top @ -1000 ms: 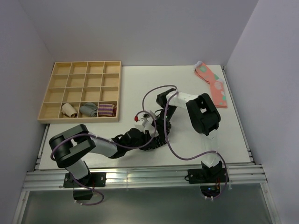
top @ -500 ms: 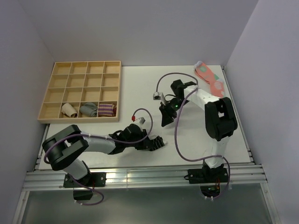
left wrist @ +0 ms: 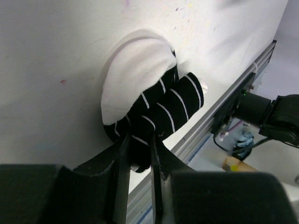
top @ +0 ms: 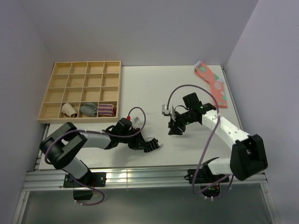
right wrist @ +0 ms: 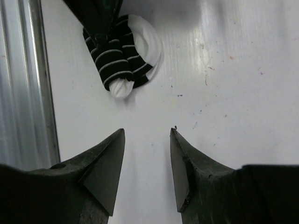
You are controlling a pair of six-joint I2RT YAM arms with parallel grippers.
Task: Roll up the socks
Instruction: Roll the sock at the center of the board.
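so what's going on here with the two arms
The left gripper is shut on the socks, a black bundle with white stripes that looks partly rolled, lying on the table near its front edge. The right gripper is open and empty, hovering over the table a little to their right. The pink socks lie in the far right corner. The tray holds three bundles in its front row.

Left fingers (left wrist: 111,164) pinched (arm low, outstretched); right fingers (right wrist: 105,163) spread
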